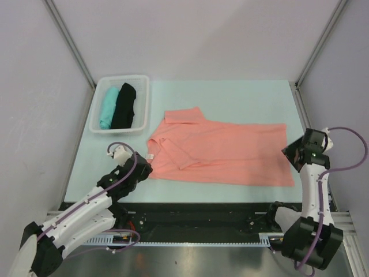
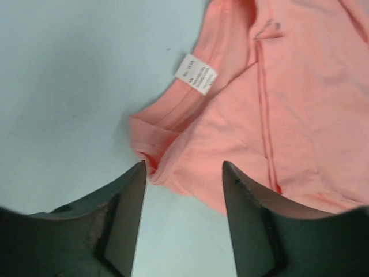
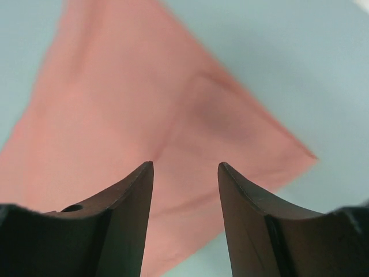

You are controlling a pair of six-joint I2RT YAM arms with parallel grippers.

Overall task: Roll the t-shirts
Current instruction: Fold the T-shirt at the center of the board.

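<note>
On table [image 1: 242, 98], one salmon-pink t-shirt [image 1: 222, 153] flat, teal t-shirt [image 1: 108, 107], black t-shirt [image 1: 123, 105] in basket [image 1: 124, 77], left tool [image 2: 183, 166], right tool [image 3: 185, 164] both half open

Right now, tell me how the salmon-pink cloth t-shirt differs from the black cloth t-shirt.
The salmon-pink cloth t-shirt lies spread out; the black cloth t-shirt is a compact narrow bundle. The pink one rests on the pale blue table; the black one sits in the white plastic basket beside a teal t-shirt. The pink one covers far more area than the black one. Both are plain soft cloth.
</note>
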